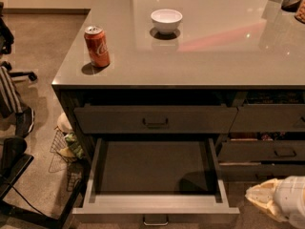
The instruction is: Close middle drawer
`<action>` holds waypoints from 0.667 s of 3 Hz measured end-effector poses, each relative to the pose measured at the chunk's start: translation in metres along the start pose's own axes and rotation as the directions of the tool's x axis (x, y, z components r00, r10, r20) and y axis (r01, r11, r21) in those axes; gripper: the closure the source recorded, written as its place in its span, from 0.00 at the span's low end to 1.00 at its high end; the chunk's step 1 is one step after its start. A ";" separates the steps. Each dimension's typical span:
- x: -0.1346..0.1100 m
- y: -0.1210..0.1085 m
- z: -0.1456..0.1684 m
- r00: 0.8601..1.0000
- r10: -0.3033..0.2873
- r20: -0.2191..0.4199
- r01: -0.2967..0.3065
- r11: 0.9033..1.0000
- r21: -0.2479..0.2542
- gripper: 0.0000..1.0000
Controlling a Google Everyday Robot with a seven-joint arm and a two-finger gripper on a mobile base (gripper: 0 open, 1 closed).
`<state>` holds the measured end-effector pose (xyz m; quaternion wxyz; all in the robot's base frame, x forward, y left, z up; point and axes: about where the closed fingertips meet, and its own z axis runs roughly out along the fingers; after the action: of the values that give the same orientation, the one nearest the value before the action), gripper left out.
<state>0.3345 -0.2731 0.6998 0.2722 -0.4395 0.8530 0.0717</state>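
Camera view. Pulled far out at 6 o'clock: middle drawer (152, 173), front edge near the bottom margin. Hemmed by a wire basket (62, 149) at 8 o'clock, bare floor off the right corner. There at 4 o'clock, gripper (255, 197), just beside that corner, not touching; open or closed, cannot tell.

Red soda can (96, 46) sits near the left edge of the grey countertop (224, 56), white bowl (166, 21) further back toward top center. Shut top drawer (155, 119) just under the counter. Wire basket (63, 147) on the floor at the left, with a black chair base (14, 175) in the lower left corner.
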 end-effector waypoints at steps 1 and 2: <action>0.004 -0.006 0.006 1.000 0.011 0.001 -0.011 0.999 0.030 0.95; 0.010 0.005 0.022 1.000 0.016 0.005 -0.016 1.000 0.001 1.00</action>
<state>0.3348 -0.2693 0.6758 0.2740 -0.4322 0.8559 0.0747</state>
